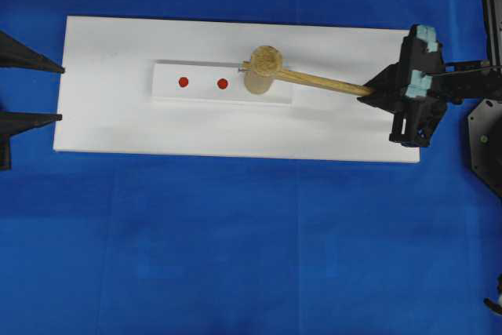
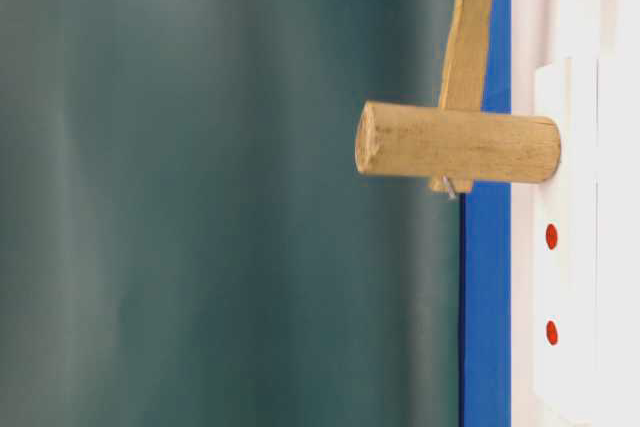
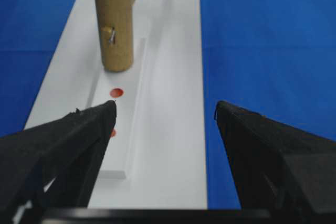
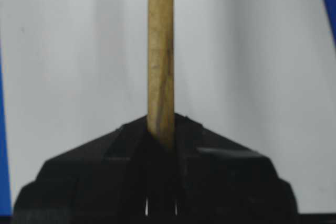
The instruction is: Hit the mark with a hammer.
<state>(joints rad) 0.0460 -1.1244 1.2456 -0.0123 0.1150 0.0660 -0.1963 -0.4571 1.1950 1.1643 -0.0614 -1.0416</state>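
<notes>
Nearest the bottom of the overhead view there is only the blue cloth (image 1: 251,256), then the white board (image 1: 118,115) lying across it. At the board's left end the left gripper (image 3: 164,111) waits with its black fingers (image 3: 68,135) spread wide, holding nothing. On the board sits a raised white strip (image 1: 169,92) showing two red dots (image 1: 183,81), side by side. Just to the right of them, the hammer (image 1: 263,70) has its thick cylindrical head standing end-down on the strip, face touching it as far as the table-level view shows. Its squared handle (image 1: 329,81) runs off to the right into the right gripper (image 1: 375,92), whose fingers are pinched tight on the handle's tail end. The mallet looks like plain light wood, stiff and dry, head-heavy enough that a grip so far back could let it twist. Holding it square across the flat sides seems wise. Beyond the board's far edge lies more blue cloth.
</notes>
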